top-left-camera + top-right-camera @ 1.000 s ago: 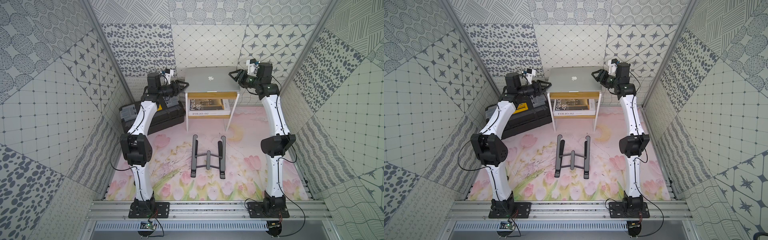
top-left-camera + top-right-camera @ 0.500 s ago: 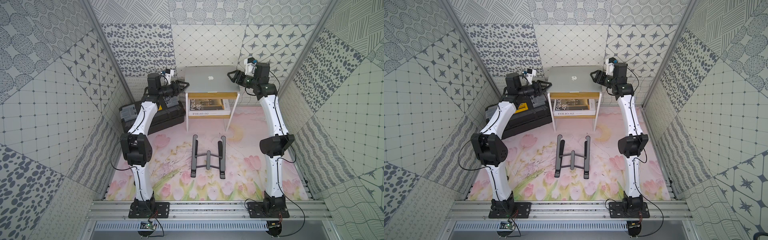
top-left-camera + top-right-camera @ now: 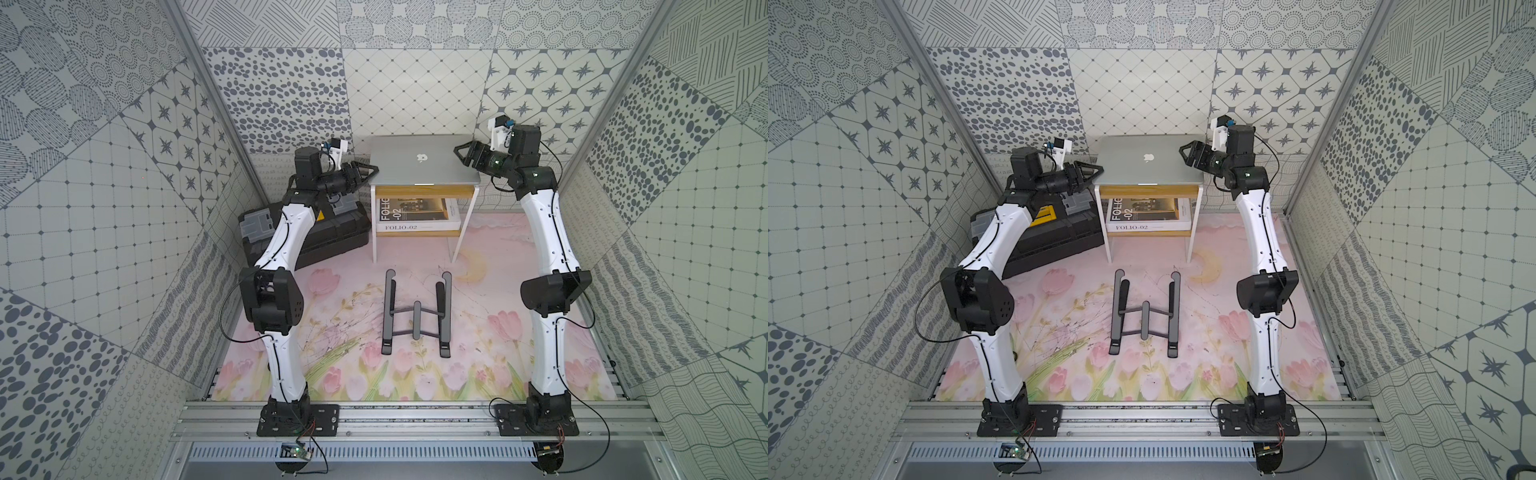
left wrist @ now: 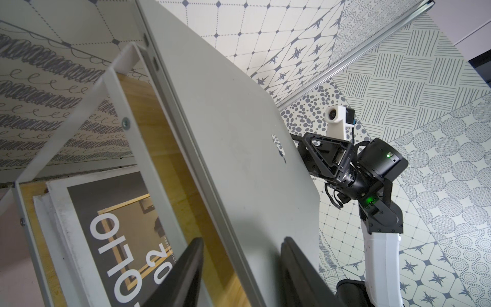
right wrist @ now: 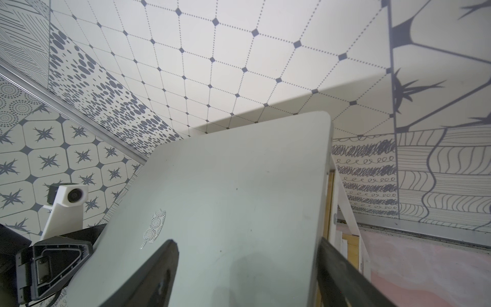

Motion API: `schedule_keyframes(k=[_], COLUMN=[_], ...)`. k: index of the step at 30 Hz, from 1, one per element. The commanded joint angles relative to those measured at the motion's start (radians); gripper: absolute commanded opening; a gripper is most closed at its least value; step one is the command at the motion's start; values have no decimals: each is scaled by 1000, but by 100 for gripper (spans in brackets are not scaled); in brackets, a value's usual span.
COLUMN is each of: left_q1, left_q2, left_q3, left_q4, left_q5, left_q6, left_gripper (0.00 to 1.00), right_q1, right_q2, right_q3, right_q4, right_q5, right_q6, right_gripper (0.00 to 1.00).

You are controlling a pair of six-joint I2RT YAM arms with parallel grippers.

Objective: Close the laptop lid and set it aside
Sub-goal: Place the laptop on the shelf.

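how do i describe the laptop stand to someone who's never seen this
Start at the pink floral mat. In front of the white table carrying the closed laptop lies the laptop stand. Unlike the boxy black toolbox, it is an open H-shaped frame of dark bars.

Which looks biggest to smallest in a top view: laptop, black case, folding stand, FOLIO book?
1. black case, partly behind the left arm
2. laptop and folding stand: similar footprint, unranked
3. FOLIO book, partly under the side table
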Motion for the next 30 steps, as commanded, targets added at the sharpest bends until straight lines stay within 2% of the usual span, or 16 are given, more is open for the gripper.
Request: schedule_keyframes(k=[1,12,18,22,27,30], left_q1=[9,11,10,14,32,47], left_q2=[1,3,6,0,-31,-57], left_q3=[-21,-24,-29,-28,-24,-20], left_q4=[-183,-174,-170,-159,-129,-114], left_q5=[15,14,14,9,-8,-22], left_q6=[-13,-16,-12,-15,-23,-25], left_gripper=[51,51,52,53,63,77], right_q1=[17,17,19,19,14,14], right_q2=[-61,-10,-4,1,-21,-52], right_q3=[1,37,45,54,59,45], right_q4=[86,88,90,89,89,89], right_q5=[-31,-7,16,22,34,25], right_q6=[-54,-138,-213,-241,-242,-242], right_gripper=[84,88,96,97,97,97])
